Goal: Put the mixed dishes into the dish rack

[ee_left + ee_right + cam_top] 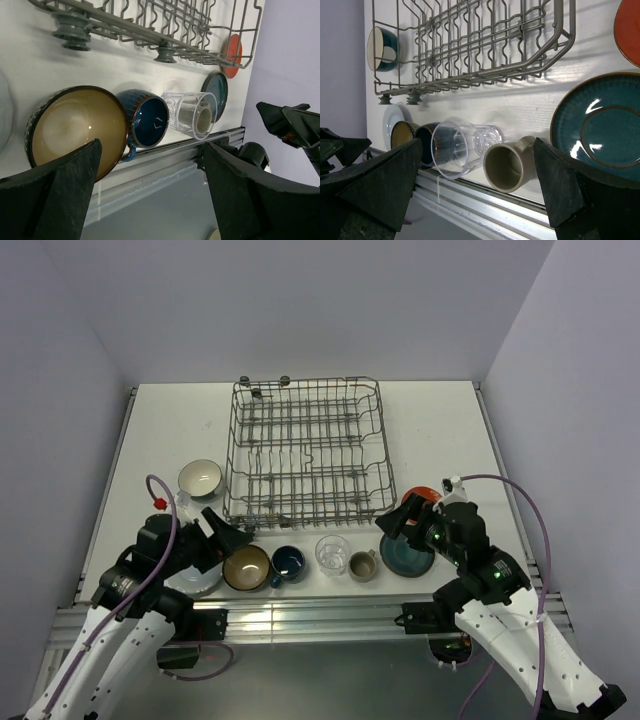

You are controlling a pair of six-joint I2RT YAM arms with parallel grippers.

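Both gape: left hand (228,528), right hand (397,517), beside dish rack (305,445).

grey wire dish rack (308,450), brown bowl (75,130) tan inside, blue mug (147,120), clear glass (462,146), beige cup (510,164), teal plate (600,130), orange-red plate (629,27)

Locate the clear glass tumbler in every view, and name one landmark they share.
Top external: clear glass tumbler mid front row, between blue mug and beige cup.
Left wrist: centre, just right of the blue mug.
Right wrist: lower centre-left, left of the beige cup.
Shared landmark: grey wire dish rack, beyond the row.
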